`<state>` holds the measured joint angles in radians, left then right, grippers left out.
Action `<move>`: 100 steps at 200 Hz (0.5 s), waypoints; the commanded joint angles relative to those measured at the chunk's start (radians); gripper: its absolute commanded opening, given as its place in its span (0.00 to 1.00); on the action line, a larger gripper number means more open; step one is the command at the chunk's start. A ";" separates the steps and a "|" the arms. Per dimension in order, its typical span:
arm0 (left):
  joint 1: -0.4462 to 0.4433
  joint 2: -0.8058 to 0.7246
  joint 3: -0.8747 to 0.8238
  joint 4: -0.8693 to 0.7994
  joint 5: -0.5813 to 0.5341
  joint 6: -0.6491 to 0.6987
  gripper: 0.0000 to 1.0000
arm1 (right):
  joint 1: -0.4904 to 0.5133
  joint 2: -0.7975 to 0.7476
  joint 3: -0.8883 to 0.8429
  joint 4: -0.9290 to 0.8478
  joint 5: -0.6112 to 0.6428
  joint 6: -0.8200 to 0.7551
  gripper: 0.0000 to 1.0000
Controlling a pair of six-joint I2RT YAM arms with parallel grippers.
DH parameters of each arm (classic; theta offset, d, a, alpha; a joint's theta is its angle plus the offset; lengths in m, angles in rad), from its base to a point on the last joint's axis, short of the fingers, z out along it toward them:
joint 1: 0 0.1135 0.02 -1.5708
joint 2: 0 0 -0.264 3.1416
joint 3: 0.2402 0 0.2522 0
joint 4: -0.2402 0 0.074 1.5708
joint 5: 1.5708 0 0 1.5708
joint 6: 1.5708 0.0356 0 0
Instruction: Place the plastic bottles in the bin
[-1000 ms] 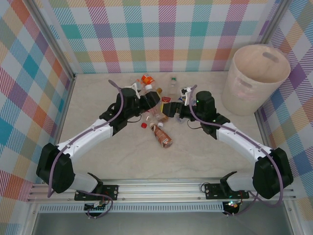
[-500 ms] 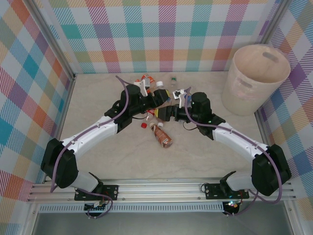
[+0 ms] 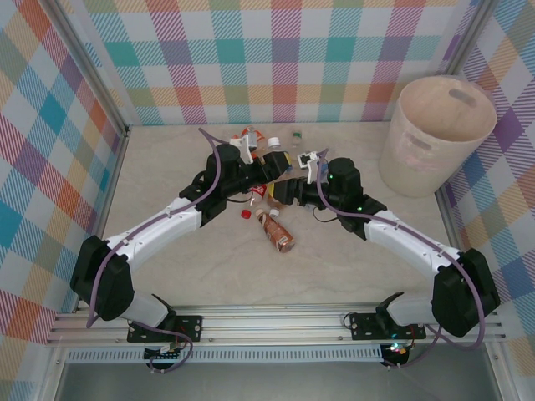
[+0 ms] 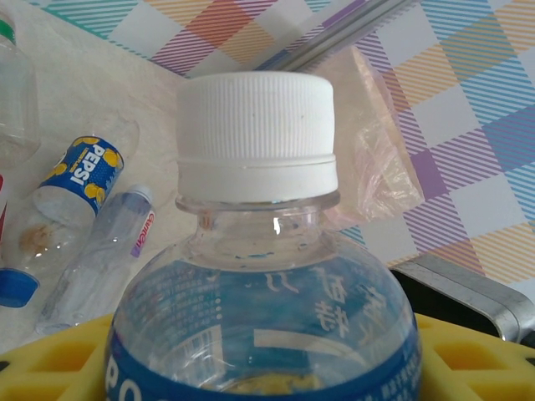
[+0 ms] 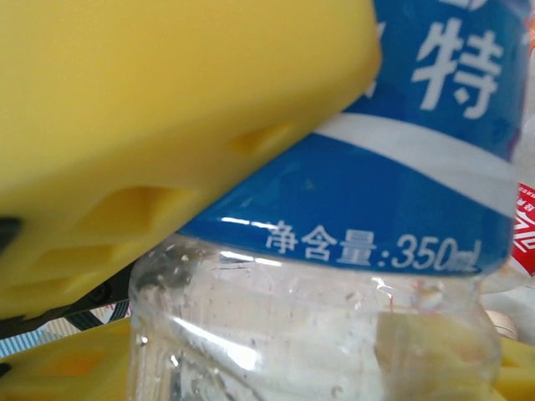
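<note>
table (image 3: pixel 334 267) marbled beige, plaid walls (image 3: pixel 284 58) | left gripper (image 4: pixel 263 355) clamps blue-label bottle (image 4: pixel 267 326) | right gripper (image 5: pixel 284 363) straddles it, grip unclear

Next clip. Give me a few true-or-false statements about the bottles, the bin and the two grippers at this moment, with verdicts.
1. The left gripper holds a blue-labelled bottle with a white cap. True.
2. The bin lies tipped on its side. False: it stands upright at the far right of the table.
3. A Pepsi bottle lies on the table. True.
4. The right gripper hangs over the bin. False: it is mid-table beside the left gripper, with the blue-labelled bottle between its fingers.
5. No bottle is left on the table. False: a brown-labelled bottle, among others, lies there.
</note>
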<state>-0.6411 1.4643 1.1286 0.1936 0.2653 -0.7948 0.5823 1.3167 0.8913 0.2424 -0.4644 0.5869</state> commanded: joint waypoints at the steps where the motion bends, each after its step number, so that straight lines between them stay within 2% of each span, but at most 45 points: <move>1: -0.011 -0.001 0.025 0.001 0.009 -0.014 0.57 | 0.002 -0.034 -0.011 0.014 0.038 -0.074 0.59; 31: -0.012 -0.004 0.036 -0.020 0.002 -0.013 0.62 | 0.001 -0.036 -0.006 -0.009 0.069 -0.088 0.57; 58: -0.011 -0.016 0.056 -0.109 -0.075 -0.033 0.90 | 0.001 -0.036 0.008 -0.054 0.119 -0.107 0.56; 70: -0.006 -0.023 0.057 -0.118 -0.077 -0.036 0.97 | 0.001 -0.034 0.021 -0.107 0.178 -0.119 0.53; 79: -0.005 -0.031 0.056 -0.121 -0.075 -0.036 1.00 | -0.002 -0.033 0.030 -0.136 0.217 -0.135 0.53; 100: -0.003 -0.057 0.056 -0.139 -0.102 -0.030 1.00 | -0.018 -0.037 0.056 -0.198 0.266 -0.162 0.52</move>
<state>-0.6430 1.4620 1.1549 0.0978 0.2085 -0.8227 0.5804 1.3056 0.8921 0.1295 -0.2981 0.4931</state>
